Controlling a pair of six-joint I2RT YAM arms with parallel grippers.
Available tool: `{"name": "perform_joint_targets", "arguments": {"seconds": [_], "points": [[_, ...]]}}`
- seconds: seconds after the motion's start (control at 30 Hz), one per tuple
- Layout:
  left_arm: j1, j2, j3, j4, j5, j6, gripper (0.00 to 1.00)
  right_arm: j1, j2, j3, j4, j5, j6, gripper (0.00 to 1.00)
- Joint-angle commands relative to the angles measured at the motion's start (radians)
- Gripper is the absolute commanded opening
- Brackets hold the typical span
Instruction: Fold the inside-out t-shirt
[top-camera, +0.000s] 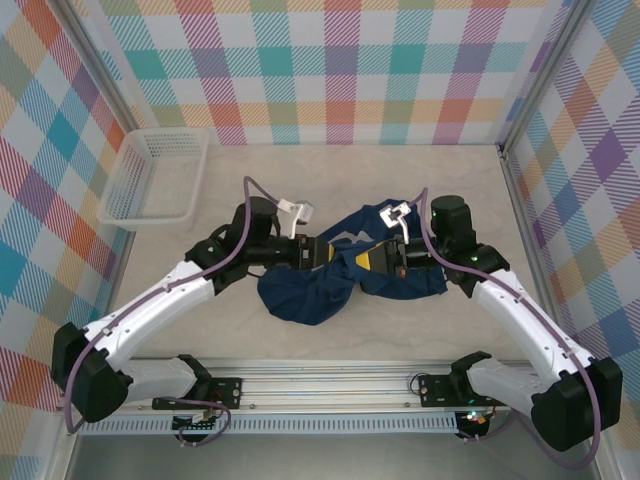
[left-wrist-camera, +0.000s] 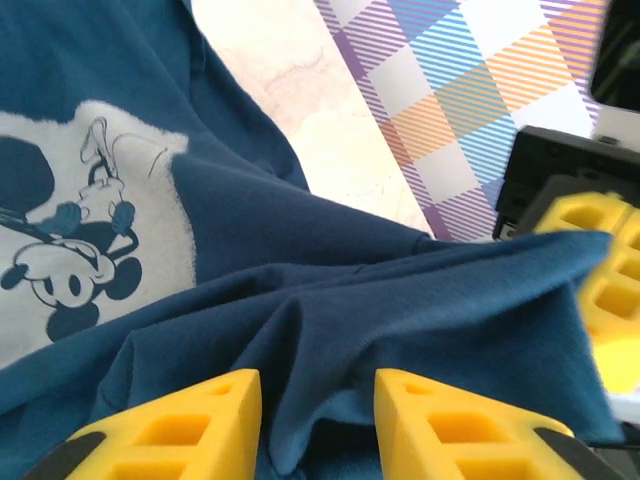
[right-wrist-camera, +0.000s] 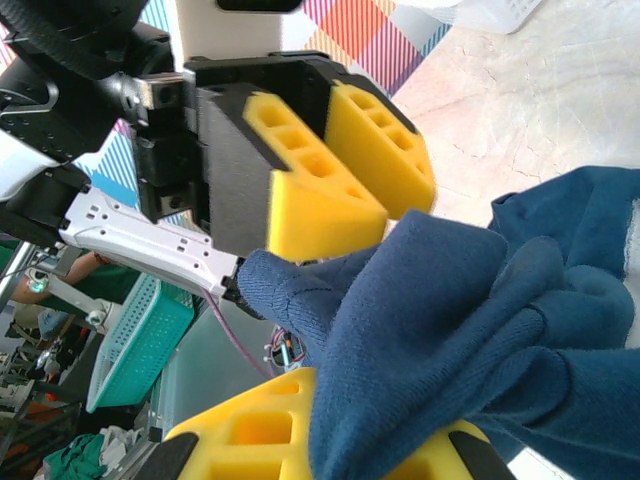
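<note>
Where the pale bench (top-camera: 420, 340) sits ringed by checked walls (top-camera: 330, 60), the inside-out t-shirt (top-camera: 300, 295), navy, lies bunched at its middle, between both arms. At the far left stands a white mesh basket (top-camera: 118, 190), well apart from the cloth. Over the garment the two hands meet: the right hand (top-camera: 388, 258) is clenched on a fold of the shirt, while the left hand (top-camera: 318, 252) has its fingers (left-wrist-camera: 190, 420) parted, a ridge of fabric lying between them.
</note>
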Motion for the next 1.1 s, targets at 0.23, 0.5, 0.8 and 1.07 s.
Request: {"name": "perform_joint_targets", "arguments": {"seconds": [0.23,0.5,0.8,1.07], "points": [[-0.042,-0.039,0.051,0.018,0.007,0.121,0.62,-0.006,0.005,-0.001,0.037,-0.009,0.005,0.0],[-0.082,0.045,0.13,-0.028,0.014,0.155,0.54,-0.005,0.004,-0.008,0.034,0.0,0.002,0.0],[-0.095,0.018,0.108,-0.002,-0.015,0.148,0.54,-0.006,0.008,-0.009,0.016,0.02,-0.013,0.0],[-0.096,-0.02,0.059,0.076,-0.011,0.135,0.6,-0.006,0.012,-0.007,0.015,0.025,-0.013,0.0]]}}
